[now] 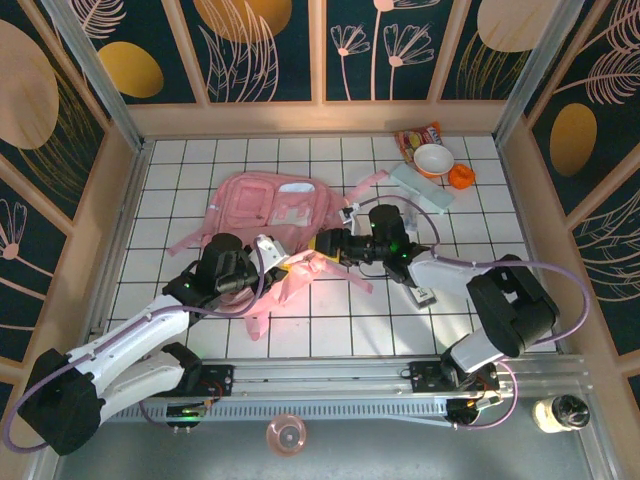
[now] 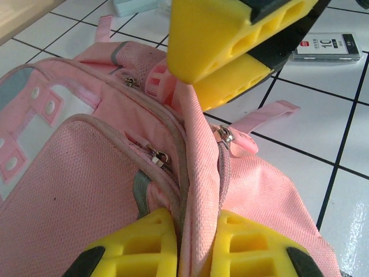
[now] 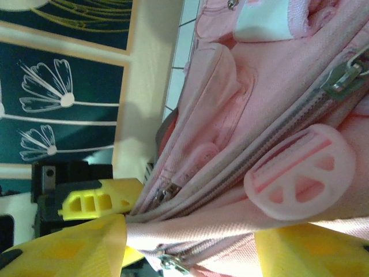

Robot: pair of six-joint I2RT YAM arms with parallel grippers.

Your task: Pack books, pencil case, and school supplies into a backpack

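Backpack [image 1: 268,208] lies on the table [image 1: 180,300], its flap pinched tight by the left gripper [image 2: 193,239] jaws. The right gripper [image 3: 190,245] jaws are spread beside the zip [image 3: 277,133]. Best to hold the flap taut while opening it.

The top view is lit brightly and evenly from overhead, and only short, soft shadows are cast onto the white tiled table [image 1: 180,170]. Straight edges are bowed slightly towards the borders of that view. A faint glare is picked up on the tiles in the left wrist view (lower right corner). In the wrist views the backpack [image 2: 86,173] is rendered fairly sharp, while the nearest yellow fingers [image 3: 63,248] are blurred.
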